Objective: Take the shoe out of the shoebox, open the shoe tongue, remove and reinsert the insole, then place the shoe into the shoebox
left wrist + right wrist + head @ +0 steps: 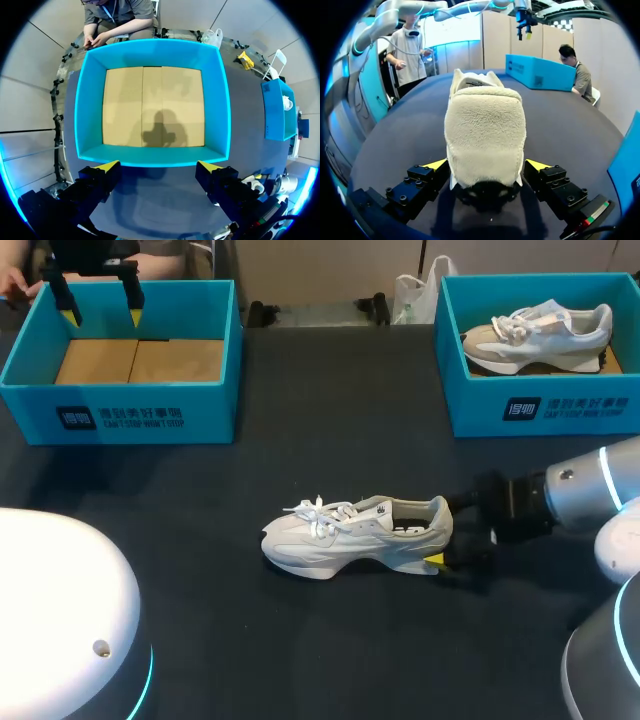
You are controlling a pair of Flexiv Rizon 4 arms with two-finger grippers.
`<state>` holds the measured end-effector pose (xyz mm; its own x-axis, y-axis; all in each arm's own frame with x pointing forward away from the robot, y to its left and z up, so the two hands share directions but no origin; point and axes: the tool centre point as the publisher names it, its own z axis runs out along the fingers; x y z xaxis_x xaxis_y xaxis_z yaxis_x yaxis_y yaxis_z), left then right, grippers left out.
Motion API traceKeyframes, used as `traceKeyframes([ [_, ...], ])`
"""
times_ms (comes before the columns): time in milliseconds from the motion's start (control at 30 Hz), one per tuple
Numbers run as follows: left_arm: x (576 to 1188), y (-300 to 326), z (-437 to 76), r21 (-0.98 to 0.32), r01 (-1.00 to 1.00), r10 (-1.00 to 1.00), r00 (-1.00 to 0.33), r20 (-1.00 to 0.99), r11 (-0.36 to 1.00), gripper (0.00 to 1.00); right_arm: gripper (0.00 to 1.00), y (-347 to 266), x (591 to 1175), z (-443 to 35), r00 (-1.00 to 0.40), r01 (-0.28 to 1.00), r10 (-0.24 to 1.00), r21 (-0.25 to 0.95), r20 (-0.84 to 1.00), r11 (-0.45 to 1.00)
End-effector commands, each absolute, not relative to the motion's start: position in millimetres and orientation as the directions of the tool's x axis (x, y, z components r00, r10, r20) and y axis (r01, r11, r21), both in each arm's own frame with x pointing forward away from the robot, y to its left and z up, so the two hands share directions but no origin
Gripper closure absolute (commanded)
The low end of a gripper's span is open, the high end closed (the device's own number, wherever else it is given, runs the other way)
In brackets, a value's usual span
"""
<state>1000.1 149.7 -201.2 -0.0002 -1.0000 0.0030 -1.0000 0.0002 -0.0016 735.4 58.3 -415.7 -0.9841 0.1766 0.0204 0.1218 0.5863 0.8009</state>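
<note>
A white sneaker (350, 535) stands upright on the dark table, toe to the left and heel to the right. My right gripper (445, 533) is at its heel, open. In the right wrist view the fuzzy heel (485, 135) sits between the spread fingers of the right gripper (487, 165), a yellow tip close on each side. The empty teal shoebox (120, 415) stands at the back left. My left gripper (102, 308) hangs open above it, and in the left wrist view the left gripper (159, 167) holds nothing over the near wall of the shoebox (150, 161).
A second teal shoebox (545, 405) at the back right holds another pale sneaker (535, 335). A white plastic bag (412, 290) lies at the table's far edge between the boxes. Bare dark tabletop (200, 570) surrounds the sneaker.
</note>
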Motion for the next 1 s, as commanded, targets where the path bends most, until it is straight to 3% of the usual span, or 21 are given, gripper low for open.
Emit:
traceKeyframes([
  [33, 1000.0, 149.7, -200.7, -0.001, -1.0, -1.0, 0.0, 0.002, 0.0, 0.0, 0.0, 70.2, 739.0, -422.5, -0.983, 0.125, 0.184, 0.801, 0.019, 0.586],
  [400, 1000.0, 149.7, -200.7, -0.001, -1.0, -1.0, 0.0, 0.002, 0.0, 0.0, 0.0, 79.9, 744.9, -430.4, -0.985, 0.119, 0.171, 0.808, 0.023, 0.577],
  [500, 1000.0, 149.7, -200.7, -0.001, -1.0, -1.0, 0.0, 0.002, 0.0, 0.0, 1.0, 81.1, 746.3, -431.8, -0.987, 0.109, 0.157, 0.811, 0.022, 0.575],
  [1000, 1000.0, 149.7, -200.7, -0.001, -1.0, -1.0, 0.0, 0.002, 0.0, 0.0, 1.0, 83.9, 755.6, -430.5, -0.991, 0.085, 0.136, 0.8, 0.004, 0.594],
])
